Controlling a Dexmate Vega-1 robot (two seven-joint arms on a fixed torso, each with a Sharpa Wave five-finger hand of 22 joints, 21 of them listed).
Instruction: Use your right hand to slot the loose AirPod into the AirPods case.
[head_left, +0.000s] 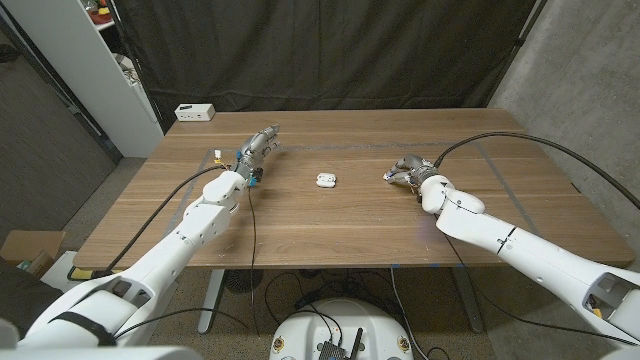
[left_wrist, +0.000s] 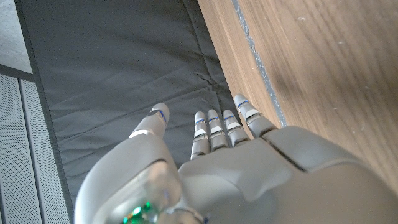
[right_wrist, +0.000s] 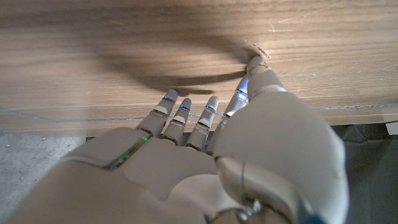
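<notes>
Right hand (head_left: 403, 172) curled low on the wooden worktop (head_left: 330, 225), grasp unreadable, well apart from the small white open AirPods case (head_left: 325, 181) mid-worktop; left hand (head_left: 256, 150) released; tiny bud liable to slip or skid off under clumsy fingertips.

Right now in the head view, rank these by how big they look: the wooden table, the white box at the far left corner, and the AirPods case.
1. wooden table, by far the largest.
2. white box.
3. AirPods case, smallest, though it lies nearer the camera than the box.
</notes>
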